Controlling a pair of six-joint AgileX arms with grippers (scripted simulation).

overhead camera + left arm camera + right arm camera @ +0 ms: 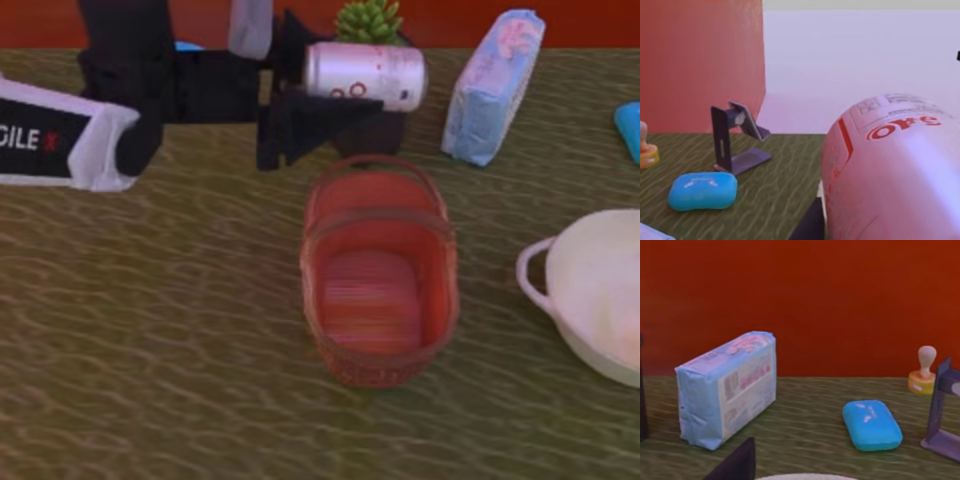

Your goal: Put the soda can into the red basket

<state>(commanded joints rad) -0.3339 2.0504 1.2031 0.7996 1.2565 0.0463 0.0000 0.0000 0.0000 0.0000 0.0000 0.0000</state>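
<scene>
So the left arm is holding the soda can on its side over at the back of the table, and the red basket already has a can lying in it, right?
Not quite. The red basket is empty: the top view shows only its bare ribbed floor. The rest stands: the left gripper holds the soda can on its side at the back of the table, beyond the basket's far rim.

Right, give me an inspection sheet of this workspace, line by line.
Surface: olive wavy-patterned table.
Job's things: soda can lying sideways, held beyond the far end of the red basket; basket holds nothing.
Clutter: blue tissue pack, white handled bowl, blue soap, potted succulent, stamp, dark stand.
Grippers: left tool shut on the can; right tool's fingertip in sight.
Cables: nothing seen.
Surroundings: red wall behind.
</scene>
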